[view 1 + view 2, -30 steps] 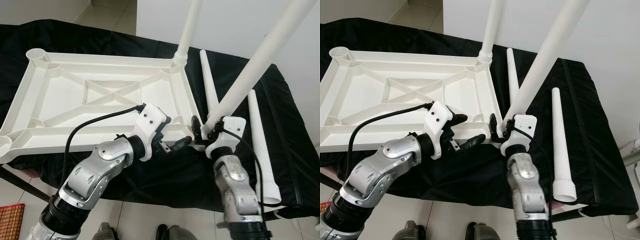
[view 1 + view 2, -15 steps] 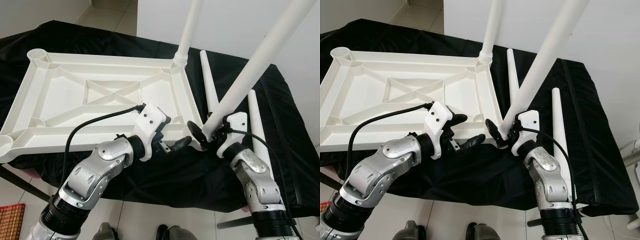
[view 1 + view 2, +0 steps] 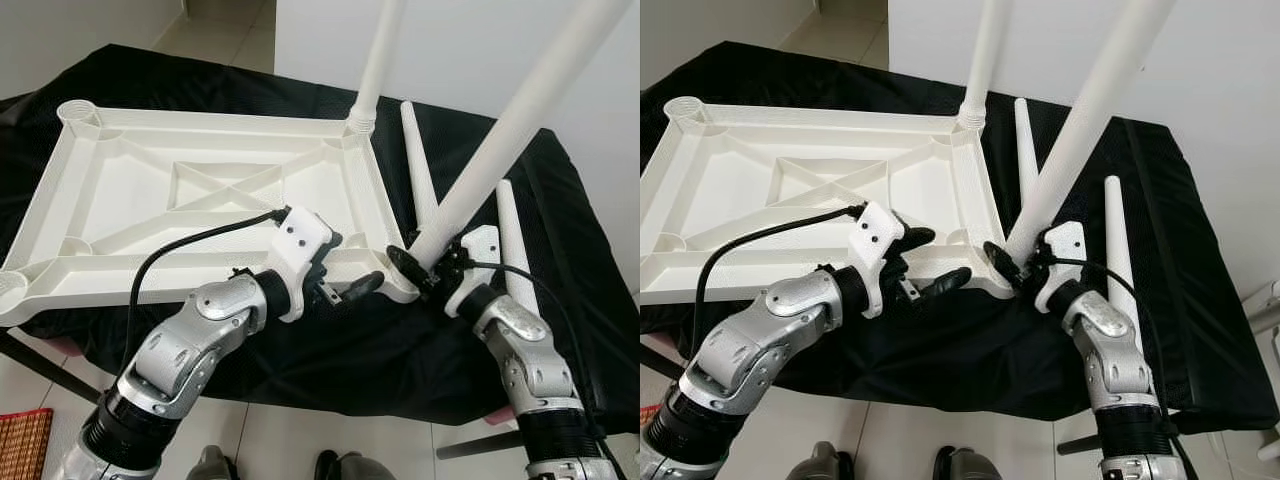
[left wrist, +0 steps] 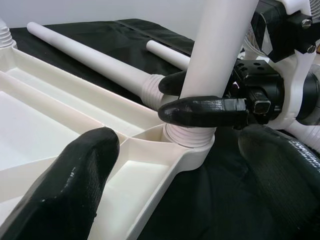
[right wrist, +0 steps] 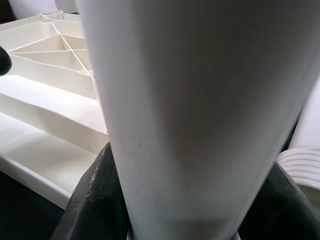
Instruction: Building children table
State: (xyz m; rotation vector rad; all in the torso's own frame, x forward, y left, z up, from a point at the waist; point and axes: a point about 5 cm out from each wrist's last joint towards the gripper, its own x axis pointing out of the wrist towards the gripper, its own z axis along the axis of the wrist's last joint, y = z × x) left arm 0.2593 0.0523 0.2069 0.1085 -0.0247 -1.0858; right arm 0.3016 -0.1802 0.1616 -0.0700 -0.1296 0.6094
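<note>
A counter [image 3: 560, 330] under black cloth carries the tabletop [image 3: 130, 210], which lies underside up so its ribbed frame and corner sockets face the robot. One leg [image 3: 375, 60] already stands in the far right corner socket. A second leg [image 3: 520, 120] stands about upright in the near right corner, its threaded foot seated in that socket [image 4: 192, 145], though it looks only partly home. Two spare legs lie on the cloth to the right of the tabletop: one [image 3: 417, 165] just beside its edge, the other [image 3: 515, 270] further out, within reach for the remaining corners.

The right gripper [image 3: 432, 268] has its jaws clamped round the second leg just above the socket, low down where a twist or push would likely drive the thread in. The left gripper [image 3: 345, 268] rests at the tabletop's near rim, jaws spread wide around the rim, apparently to steady the frame against that turning.
</note>
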